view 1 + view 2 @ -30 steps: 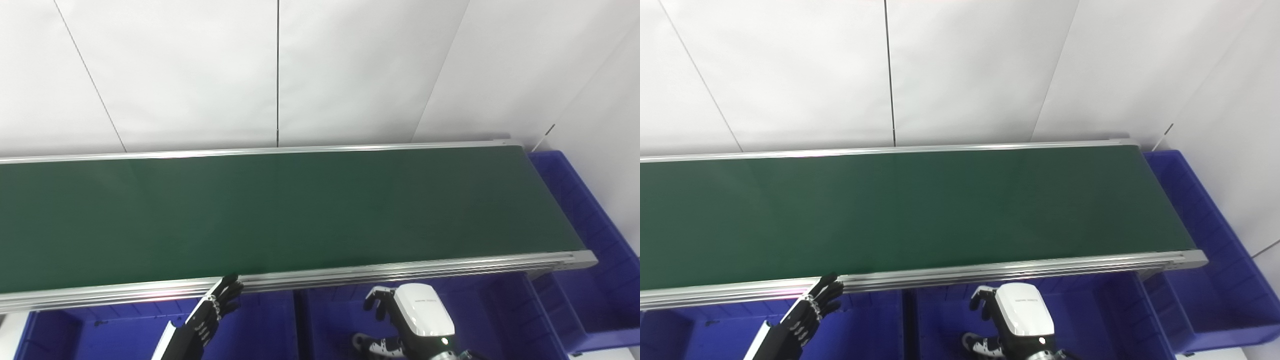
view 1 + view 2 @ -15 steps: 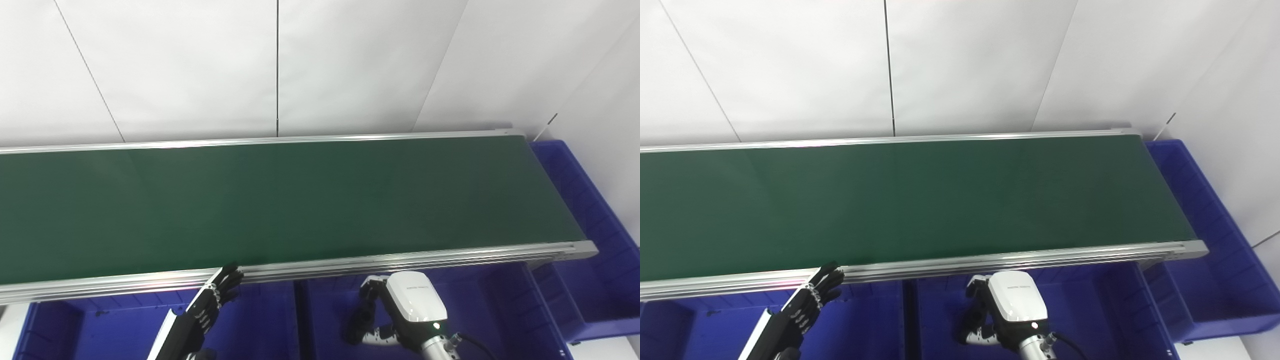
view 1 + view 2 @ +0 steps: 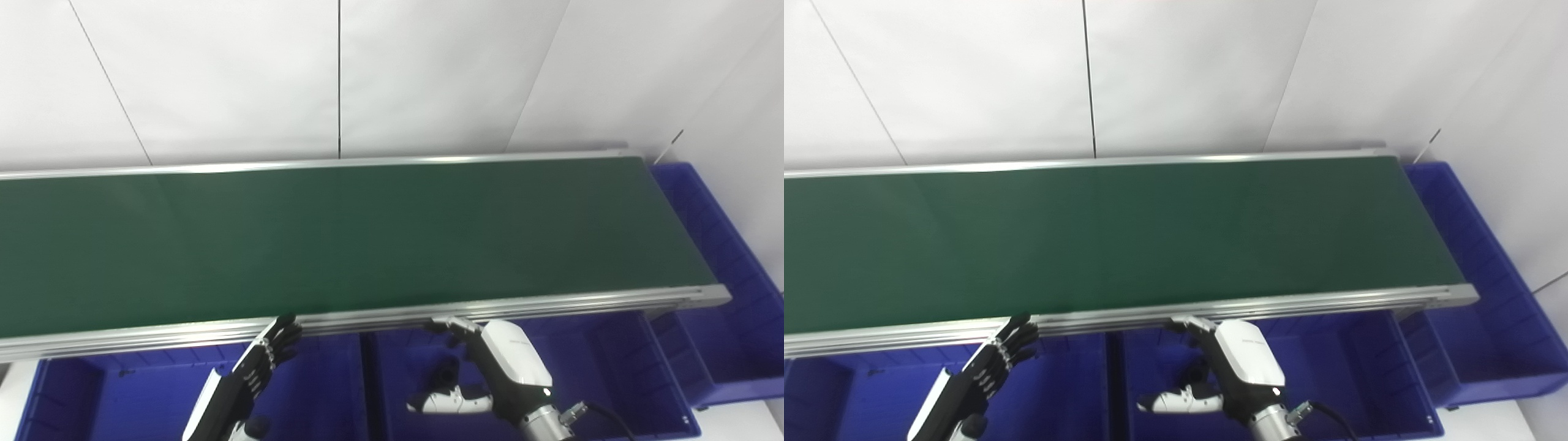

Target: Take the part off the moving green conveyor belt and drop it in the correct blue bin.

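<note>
The green conveyor belt (image 3: 367, 239) runs across the view with no part on it. My right hand (image 3: 496, 373) hangs over the middle blue bin (image 3: 606, 367), just below the belt's front rail. It is open, with its fingers stretched toward the rail and its thumb spread out to the left. A small dark shape (image 3: 446, 370) sits under the palm; I cannot tell whether it is a part or a finger. My left hand (image 3: 266, 361) is open with straight fingers, over the left blue bin (image 3: 122, 392) and touching nothing.
The aluminium front rail (image 3: 551, 305) lies right above both hands. A divider wall (image 3: 366, 386) separates the left and middle bins. Another blue bin (image 3: 723, 257) stands past the belt's right end. White wall panels close the back.
My right hand went from curled fingers to spread open over the middle bin. The whole picture shifted upward, so the camera moved. The left hand kept its pose.
</note>
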`<state>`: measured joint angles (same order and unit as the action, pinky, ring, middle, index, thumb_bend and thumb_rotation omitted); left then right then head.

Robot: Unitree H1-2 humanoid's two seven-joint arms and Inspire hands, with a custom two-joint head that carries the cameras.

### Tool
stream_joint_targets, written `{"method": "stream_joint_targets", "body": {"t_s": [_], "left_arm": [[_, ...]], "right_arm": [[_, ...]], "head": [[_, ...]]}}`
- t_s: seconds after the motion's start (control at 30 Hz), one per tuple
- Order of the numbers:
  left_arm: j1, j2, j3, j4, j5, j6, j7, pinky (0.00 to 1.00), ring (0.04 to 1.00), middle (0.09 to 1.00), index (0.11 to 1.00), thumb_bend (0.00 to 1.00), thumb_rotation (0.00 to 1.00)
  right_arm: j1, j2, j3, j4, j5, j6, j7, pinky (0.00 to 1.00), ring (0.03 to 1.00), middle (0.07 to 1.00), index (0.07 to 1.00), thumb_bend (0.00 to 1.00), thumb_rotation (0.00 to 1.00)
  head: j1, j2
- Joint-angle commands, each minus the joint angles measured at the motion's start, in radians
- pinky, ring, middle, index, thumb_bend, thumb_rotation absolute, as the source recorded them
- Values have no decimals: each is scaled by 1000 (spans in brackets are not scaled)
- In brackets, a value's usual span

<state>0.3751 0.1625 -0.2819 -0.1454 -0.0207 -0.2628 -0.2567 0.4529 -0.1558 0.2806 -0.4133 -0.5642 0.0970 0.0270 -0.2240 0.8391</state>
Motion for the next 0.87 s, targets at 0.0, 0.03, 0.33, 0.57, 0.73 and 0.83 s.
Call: {"method": "stream_joint_targets", "body": {"t_s": [0.0,0.03,0.33,0.57,0.73,0.83], "left_arm": [[-5,5,-1,-33,-3,-18,-10,872,903,898,913,962,870],[-6,6,-1,-33,-3,-18,-12,874,905,901,916,961,872],[0,4,-3,-43,14,-5,-8,865,906,906,911,955,873],[5,3,-5,-52,20,6,-5,871,910,906,912,967,877],[7,-4,-12,-57,31,8,-1,867,905,907,913,953,883],[7,-10,-16,-56,36,4,1,867,904,909,914,942,882]], "right_arm": [[29,70,-10,-11,302,-210,-39,580,674,747,743,892,706],[34,88,-10,1,358,-253,-44,618,688,747,743,867,707],[47,116,-44,145,503,-474,-23,741,758,797,796,890,862],[41,84,-43,211,501,-512,2,755,780,826,821,934,894],[31,72,-51,247,498,-531,15,763,798,841,832,928,908],[24,59,-55,265,504,-541,25,797,820,861,849,914,930]], "head": [[7,7],[7,7],[50,31],[69,40],[89,46],[100,48]]}}
